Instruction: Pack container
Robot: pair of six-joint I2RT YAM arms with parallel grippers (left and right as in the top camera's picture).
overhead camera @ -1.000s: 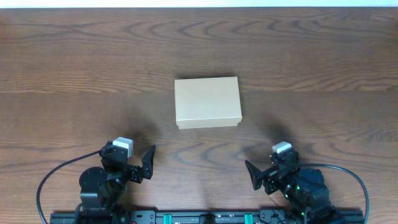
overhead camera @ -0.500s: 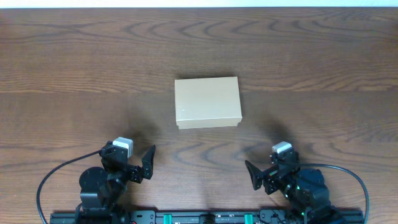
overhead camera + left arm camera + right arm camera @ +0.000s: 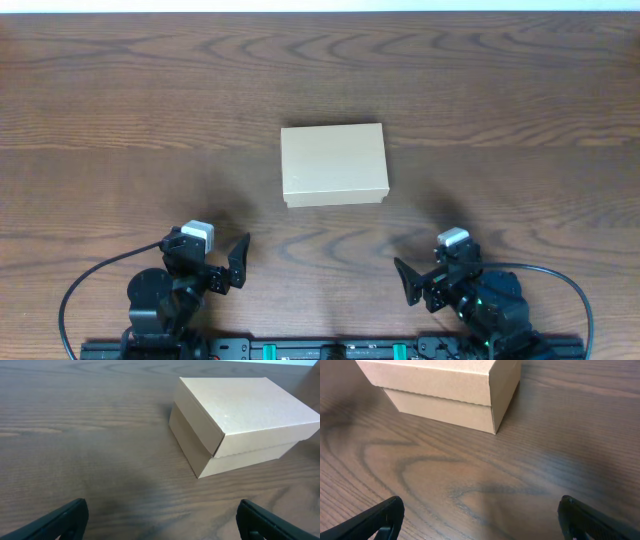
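Jaws spread wide, empty; L arm & R arm folded at table edge, clear of shut container.

The container lies centred on the table. The left gripper and right gripper stand in front of it, one on either side.

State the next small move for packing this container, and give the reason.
Probably ease the left end effector toward the near edge of the container, to lift the lid. The container is closed, and the left and the right end effector both stand open, well short of it.
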